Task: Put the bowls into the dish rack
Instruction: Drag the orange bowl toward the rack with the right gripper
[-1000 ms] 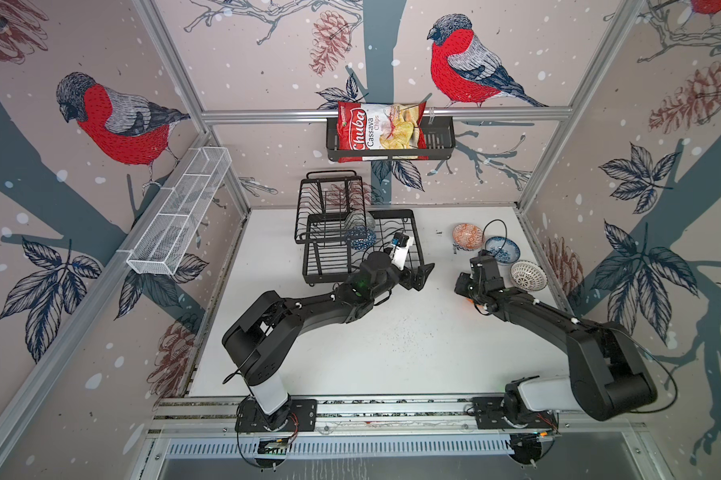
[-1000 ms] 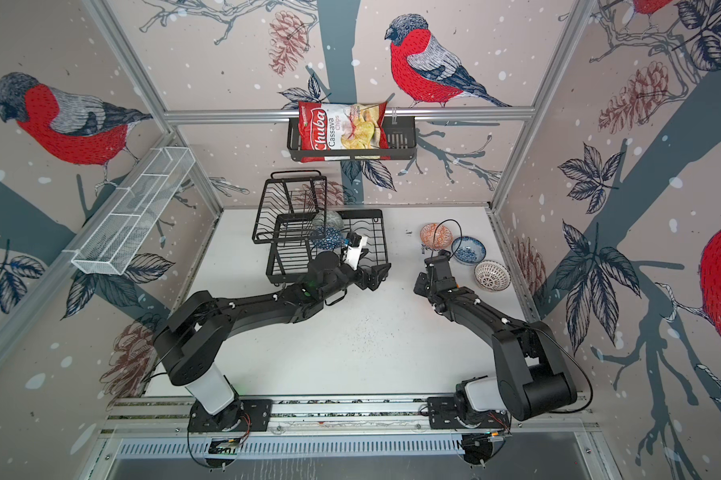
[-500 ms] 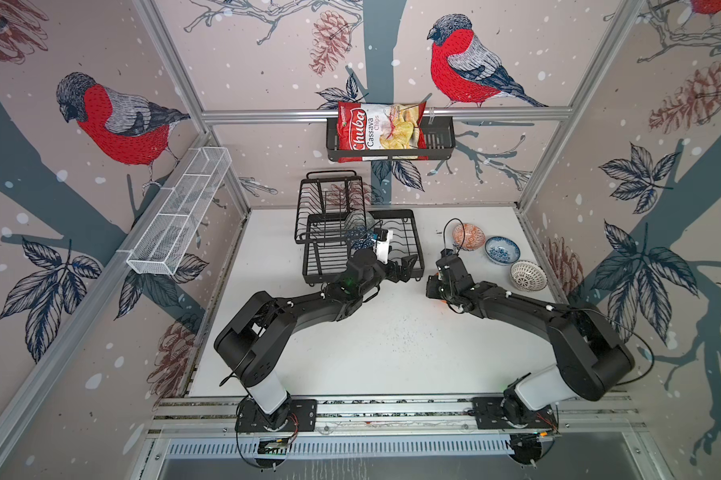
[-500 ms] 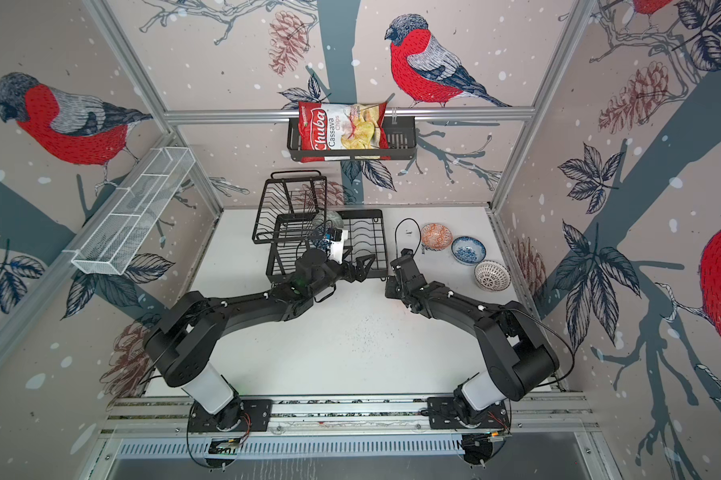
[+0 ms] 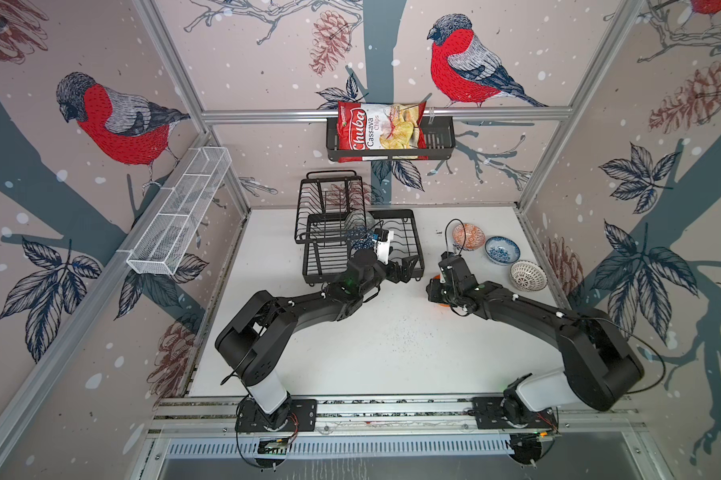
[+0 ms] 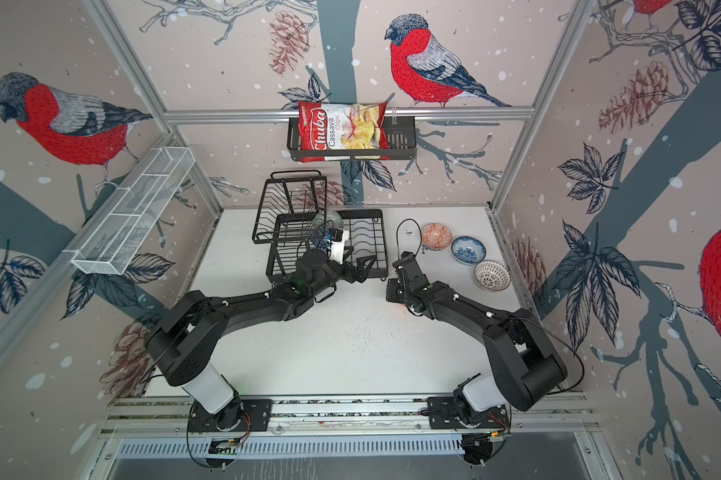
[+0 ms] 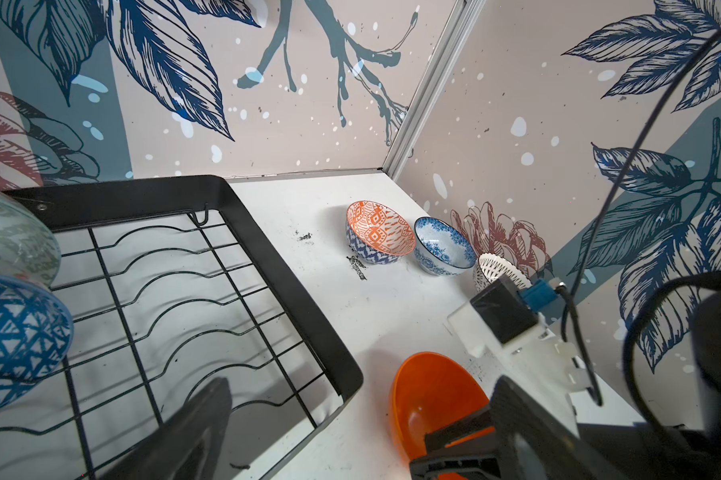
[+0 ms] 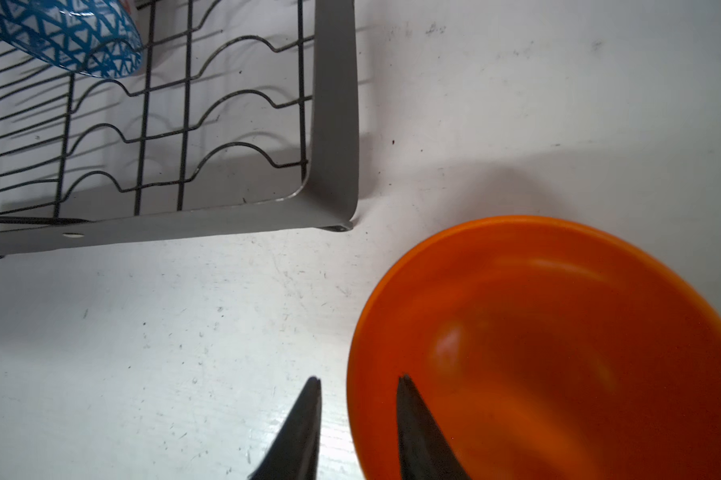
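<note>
The plain orange bowl (image 8: 558,353) sits tilted low at the table beside the near right corner of the black dish rack (image 5: 417,249). My right gripper (image 8: 356,382) is open and straddles the bowl's rim, with a gap beside the outer finger. The orange bowl (image 7: 429,395) also shows in the left wrist view. My left gripper (image 5: 406,268) hangs wide open and empty over that rack corner. A grey-green bowl (image 7: 9,237) and a dark blue geometric bowl (image 7: 14,332) stand in the rack. The salmon-orange (image 5: 468,236), blue-white (image 5: 502,249) and white lattice (image 5: 528,275) bowls stand at the back right.
A black wall basket (image 5: 437,141) with a chips bag hangs on the back wall. A long white mesh shelf (image 5: 176,220) is fixed to the left wall. The right arm's cable loop (image 5: 454,232) rises next to the salmon-orange bowl. Walls close in on three sides.
The right arm has carried the orange bowl left, from near the other bowls to the rack's corner. Its jaws have parted from the rim. The left gripper has barely moved.
</note>
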`<state>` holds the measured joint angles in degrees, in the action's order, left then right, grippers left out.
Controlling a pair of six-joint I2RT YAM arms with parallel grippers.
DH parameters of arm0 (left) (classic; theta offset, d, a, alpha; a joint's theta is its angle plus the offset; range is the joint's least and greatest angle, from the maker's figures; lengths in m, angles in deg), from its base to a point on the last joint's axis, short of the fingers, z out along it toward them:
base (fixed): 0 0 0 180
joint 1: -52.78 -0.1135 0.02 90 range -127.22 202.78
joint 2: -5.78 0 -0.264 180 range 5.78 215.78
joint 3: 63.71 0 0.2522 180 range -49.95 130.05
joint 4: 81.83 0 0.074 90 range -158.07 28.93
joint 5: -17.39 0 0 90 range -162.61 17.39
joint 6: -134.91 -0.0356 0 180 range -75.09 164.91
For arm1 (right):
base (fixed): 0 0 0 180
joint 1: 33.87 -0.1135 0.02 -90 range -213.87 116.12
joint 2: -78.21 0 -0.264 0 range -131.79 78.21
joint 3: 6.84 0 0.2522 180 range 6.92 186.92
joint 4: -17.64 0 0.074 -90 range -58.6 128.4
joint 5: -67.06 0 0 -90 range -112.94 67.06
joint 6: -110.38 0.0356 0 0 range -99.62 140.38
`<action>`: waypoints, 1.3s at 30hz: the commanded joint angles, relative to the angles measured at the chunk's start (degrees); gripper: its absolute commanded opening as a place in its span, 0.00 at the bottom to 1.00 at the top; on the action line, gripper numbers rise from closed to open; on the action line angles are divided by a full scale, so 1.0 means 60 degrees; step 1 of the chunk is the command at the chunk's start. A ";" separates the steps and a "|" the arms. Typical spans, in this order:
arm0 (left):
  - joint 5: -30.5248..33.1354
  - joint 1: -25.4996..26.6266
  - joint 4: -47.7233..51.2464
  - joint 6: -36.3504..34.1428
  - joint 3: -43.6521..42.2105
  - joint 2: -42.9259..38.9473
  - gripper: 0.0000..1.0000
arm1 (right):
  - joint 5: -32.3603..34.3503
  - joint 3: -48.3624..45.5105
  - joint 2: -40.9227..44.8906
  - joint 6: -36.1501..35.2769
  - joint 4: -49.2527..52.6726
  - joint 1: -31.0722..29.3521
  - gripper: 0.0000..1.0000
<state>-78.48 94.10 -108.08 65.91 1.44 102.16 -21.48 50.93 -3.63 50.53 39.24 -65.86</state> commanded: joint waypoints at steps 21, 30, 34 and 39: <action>-0.0450 0.0025 -0.0534 0.0104 0.0244 0.0248 0.97 | -0.0338 -0.1289 0.0833 -0.0073 -0.0085 0.2343 0.58; -0.0469 0.0025 -0.0478 0.0046 0.0300 0.0279 0.97 | -0.0353 -0.1110 0.0193 -0.0059 -0.0354 0.2285 0.41; -0.0501 0.0027 -0.0469 0.0061 0.0311 0.0313 0.97 | -0.0224 -0.1139 0.0206 -0.0041 -0.0335 0.2177 0.29; -0.0516 0.0041 -0.0466 0.0076 0.0311 0.0322 0.97 | 0.0019 -0.1196 0.0340 0.0004 -0.0324 0.2066 0.20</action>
<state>-81.38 94.19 -108.91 66.12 2.91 103.99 -22.90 43.82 -2.08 50.35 37.92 -53.16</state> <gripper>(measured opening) 0.973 0.200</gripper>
